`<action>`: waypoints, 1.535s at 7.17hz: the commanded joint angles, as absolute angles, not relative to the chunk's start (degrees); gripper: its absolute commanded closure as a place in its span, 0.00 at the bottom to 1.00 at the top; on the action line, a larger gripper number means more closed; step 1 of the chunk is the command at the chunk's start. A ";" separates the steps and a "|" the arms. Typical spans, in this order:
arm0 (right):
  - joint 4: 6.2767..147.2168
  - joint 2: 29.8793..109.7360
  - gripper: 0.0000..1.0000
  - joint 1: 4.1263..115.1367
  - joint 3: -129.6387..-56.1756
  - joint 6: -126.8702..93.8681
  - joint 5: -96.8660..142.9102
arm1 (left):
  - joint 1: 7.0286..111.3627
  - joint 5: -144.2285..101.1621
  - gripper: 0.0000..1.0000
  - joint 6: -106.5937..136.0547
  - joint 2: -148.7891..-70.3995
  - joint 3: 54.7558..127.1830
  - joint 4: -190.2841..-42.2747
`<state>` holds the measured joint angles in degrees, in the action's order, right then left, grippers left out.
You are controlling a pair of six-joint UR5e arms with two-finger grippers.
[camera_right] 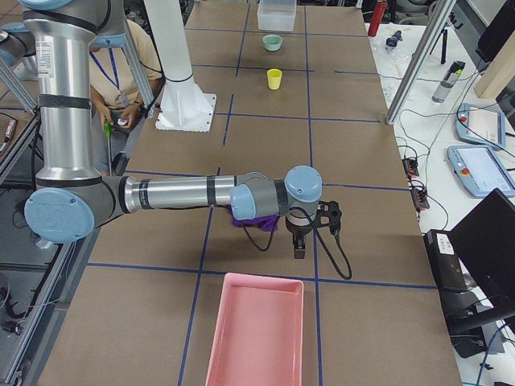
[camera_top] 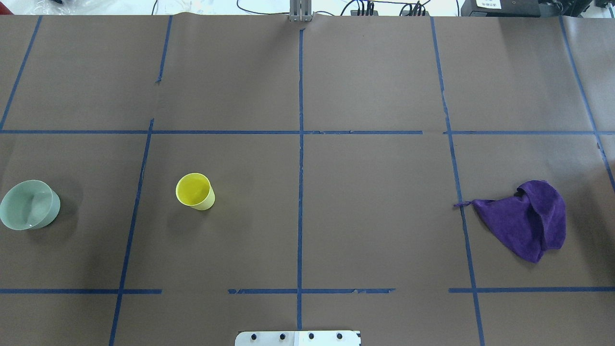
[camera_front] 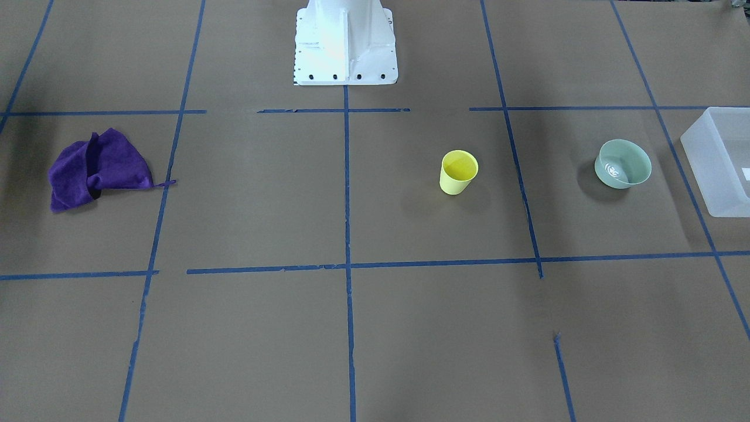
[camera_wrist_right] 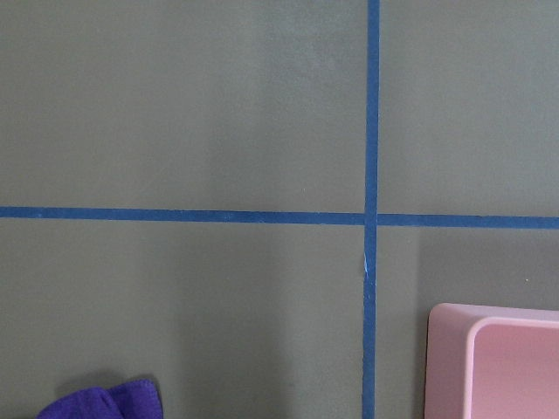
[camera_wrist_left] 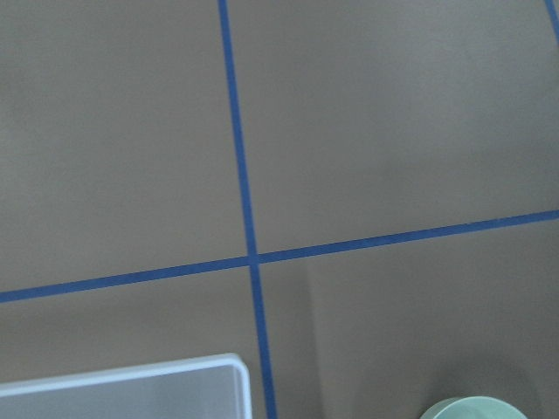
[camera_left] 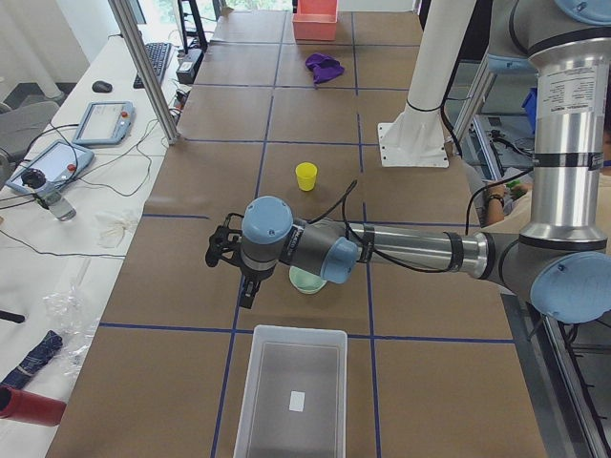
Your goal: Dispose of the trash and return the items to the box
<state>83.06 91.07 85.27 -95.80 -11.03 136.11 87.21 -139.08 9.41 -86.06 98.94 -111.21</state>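
The yellow cup (camera_top: 195, 191) stands upright on the brown table, also seen in the front view (camera_front: 459, 172). The translucent box (camera_left: 291, 391) sits at the table's left end, its edge in the front view (camera_front: 720, 161) and its corner in the left wrist view (camera_wrist_left: 122, 393). My left gripper (camera_left: 216, 250) hovers above the table beside a pale green bowl (camera_left: 307, 281), between cup and box. My right gripper (camera_right: 331, 217) hovers near a purple cloth (camera_right: 253, 219). I cannot tell whether either is open or shut.
The green bowl (camera_top: 30, 204) stands left of the cup. The purple cloth (camera_top: 526, 218) lies crumpled at the right. A pink tray (camera_right: 256, 330) sits at the table's right end. The robot's white base (camera_front: 344, 44) is at the middle edge.
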 commanded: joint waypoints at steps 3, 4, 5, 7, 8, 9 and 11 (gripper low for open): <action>83.06 90.36 0.00 82.71 -95.54 -11.16 137.19 | 60.33 -129.82 0.00 44.67 -87.79 113.45 -117.77; 82.97 90.26 0.00 81.92 -95.71 -11.16 137.28 | 57.16 -129.81 0.00 46.21 -92.15 112.86 -117.43; 82.97 90.35 0.00 81.57 -95.45 -11.08 137.20 | 55.56 -129.81 0.00 49.19 -96.46 112.16 -114.46; 81.40 90.35 0.00 81.30 -95.45 -11.25 137.11 | 51.43 -129.64 0.00 51.67 -101.59 111.45 -106.90; 81.04 90.35 0.00 81.30 -95.45 -11.42 137.11 | 47.24 -128.59 0.00 53.77 -102.99 109.79 -106.79; 81.04 90.35 0.00 81.30 -95.45 -11.51 137.11 | 44.67 -121.62 0.00 55.62 -103.62 109.95 -106.87; 80.95 90.35 0.00 81.21 -94.92 -11.51 137.28 | 38.85 -113.56 0.00 59.42 -105.29 108.72 -103.28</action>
